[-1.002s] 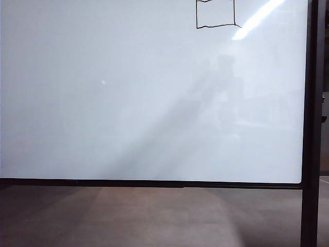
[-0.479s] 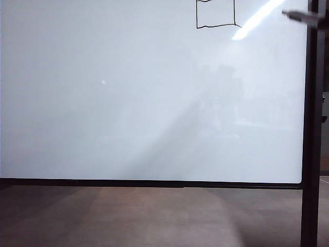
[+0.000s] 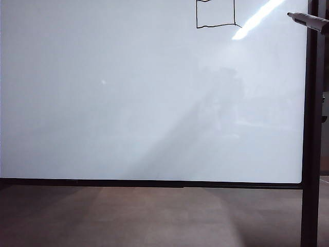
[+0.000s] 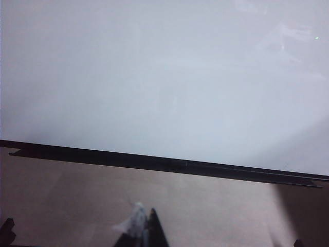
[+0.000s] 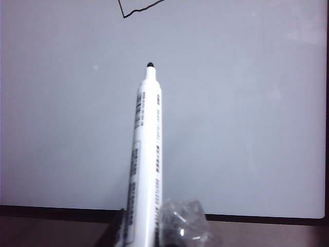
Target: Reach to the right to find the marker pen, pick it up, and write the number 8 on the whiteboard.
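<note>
I am the right gripper (image 5: 154,239), and I sit in front of the whiteboard (image 3: 128,103), toward its right side. My fingers are squeezed nearly shut around the marker pen (image 5: 146,154). I hold it by its back end so the long barrel sticks out in front of me and the tip can reach the board. In the view from off the arms, only the front of the pen shows, poking in at the board's top right corner, just beside the dark frame. Its tip is near the board, but I cannot tell if it touches.

The pen is slim and whitish grey, with small dark print running down its side and a little black rounded tip. The cap is off, so it is ready to write.

The number 8 (image 3: 216,14) is near the top edge of the board. It looks boxy, with thin black lines and square corners, and its top is cut off from view. I think the writing is mostly done.

The left gripper (image 4: 141,231) rests low below the board's bottom edge. It is closed.
</note>
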### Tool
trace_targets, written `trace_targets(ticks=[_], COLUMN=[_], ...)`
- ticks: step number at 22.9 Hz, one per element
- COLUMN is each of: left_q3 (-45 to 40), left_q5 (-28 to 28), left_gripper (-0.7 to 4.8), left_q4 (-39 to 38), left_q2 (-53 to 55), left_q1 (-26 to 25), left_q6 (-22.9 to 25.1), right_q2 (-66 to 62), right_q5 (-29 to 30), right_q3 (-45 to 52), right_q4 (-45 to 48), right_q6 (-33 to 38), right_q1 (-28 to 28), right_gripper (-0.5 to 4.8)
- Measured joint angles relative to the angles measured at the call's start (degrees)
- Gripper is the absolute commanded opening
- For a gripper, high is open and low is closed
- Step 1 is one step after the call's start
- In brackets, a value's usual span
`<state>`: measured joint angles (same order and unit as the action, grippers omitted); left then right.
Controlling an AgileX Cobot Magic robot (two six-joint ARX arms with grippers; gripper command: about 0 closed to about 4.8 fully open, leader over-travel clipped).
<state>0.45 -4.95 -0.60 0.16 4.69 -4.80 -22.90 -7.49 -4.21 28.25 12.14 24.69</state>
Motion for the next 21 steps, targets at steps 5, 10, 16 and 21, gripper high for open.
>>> trace_targets(ticks=[5,10,16,21], left_q3=[0.00,0.00,0.00,0.00], left_q5=[0.00,0.00,-0.02,-0.02], left_gripper=[-0.05,-0.05,-0.05,-0.05], left_q4=[0.00,0.00,0.00,0.00], left_q2=[0.00,0.00,0.00,0.00], left_q1=[0.00,0.00,0.00,0.00], left_q6=[0.00,0.00,0.00,0.00], right_q2=[0.00,0.00,0.00,0.00], right_q5=[0.17,0.17,0.20,-0.13], right_q3=[0.15,0.15,0.17,0.17], right_q4=[1.03,-0.59,-4.50,-6.93], right_q6=[-0.02,-0.02,-0.02,-0.26], right_q1=[0.00,0.00,0.00,0.00], right_gripper=[-0.05,-0.05,-0.05,-0.05])
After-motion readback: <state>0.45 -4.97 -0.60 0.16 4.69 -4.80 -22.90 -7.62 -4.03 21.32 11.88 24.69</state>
